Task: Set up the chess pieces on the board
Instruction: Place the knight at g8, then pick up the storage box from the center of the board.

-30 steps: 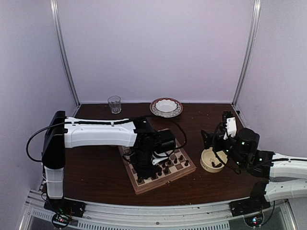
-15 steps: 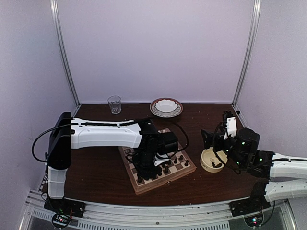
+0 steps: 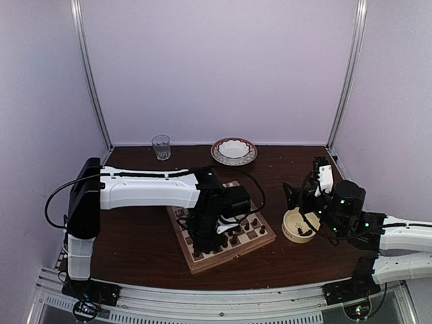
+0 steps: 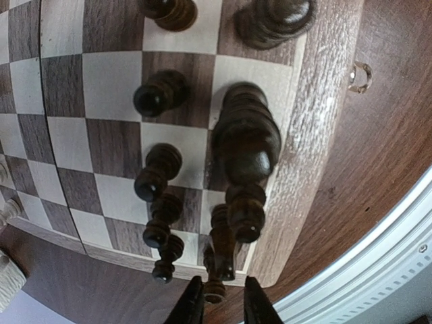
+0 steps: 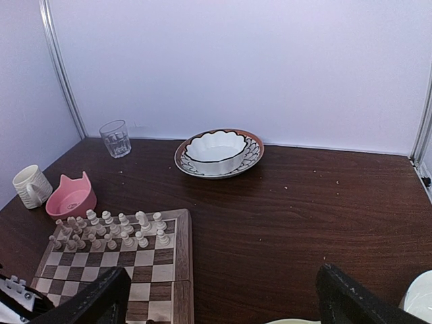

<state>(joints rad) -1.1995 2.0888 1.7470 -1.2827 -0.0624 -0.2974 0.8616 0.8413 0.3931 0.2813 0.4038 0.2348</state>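
Observation:
The board (image 4: 317,135) lies under my left gripper (image 4: 220,307), with several dark chess pieces (image 4: 246,138) standing in two rows along its near edge. The jaws stand slightly apart around the top of one dark piece (image 4: 214,290) at the board's corner, with a gap on its right side, so the gripper is open. From above, the left arm covers the board (image 3: 202,260) and the dark pieces (image 3: 244,228). My right gripper (image 5: 223,304) is wide open and empty, hovering over a cream bowl (image 3: 291,233) that holds a few dark pieces.
Pale pieces (image 5: 108,229) fill the board's far rows. A pink cat-shaped dish (image 5: 71,199) and a white mug (image 5: 30,185) sit left of the board. A glass (image 3: 160,146) and a patterned plate with a white bowl (image 3: 233,151) stand at the back.
The left arm has shifted slightly to the right over the board. The right arm has not moved.

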